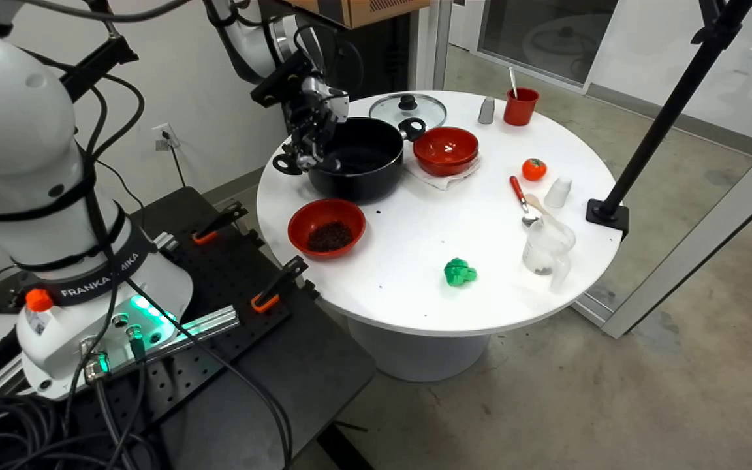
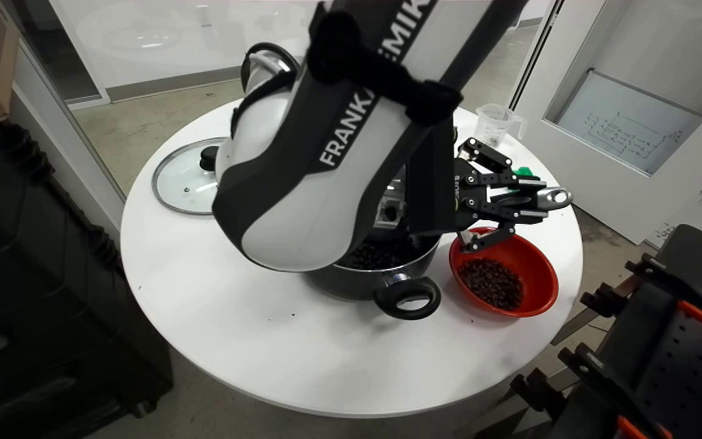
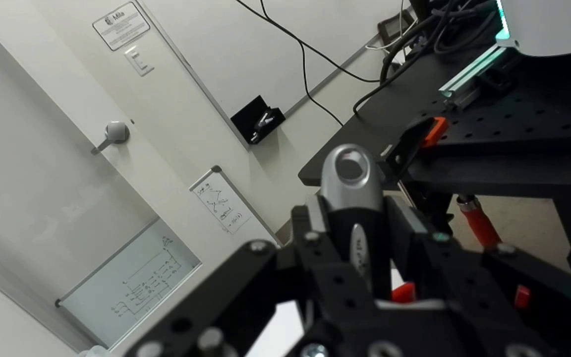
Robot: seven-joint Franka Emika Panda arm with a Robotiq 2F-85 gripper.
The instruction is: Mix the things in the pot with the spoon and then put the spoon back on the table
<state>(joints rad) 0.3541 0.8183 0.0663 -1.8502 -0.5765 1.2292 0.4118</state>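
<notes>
My gripper (image 3: 361, 215) is shut on the spoon (image 3: 352, 191), whose black handle with a ringed silver end shows between the two fingers. In an exterior view the gripper (image 2: 540, 199) lies level, and the handle end (image 2: 555, 198) sticks out past the fingertips. I cannot see the spoon's bowl. The black pot (image 1: 366, 186) stands on the white round table (image 1: 428, 241), close under the wrist. Dark bean-like bits (image 2: 375, 255) lie in it, partly covered by the arm in an exterior view. The wrist view looks away from the pot.
Beside the pot sits a red bowl (image 1: 327, 228) of dark beans. Stacked red bowls (image 1: 444, 153) and a glass lid (image 1: 408, 112) are behind it. A red cup (image 1: 521, 106), red-handled spoon (image 1: 518, 189), measuring cup (image 1: 546, 245) and green toy (image 1: 459, 271) stand further off.
</notes>
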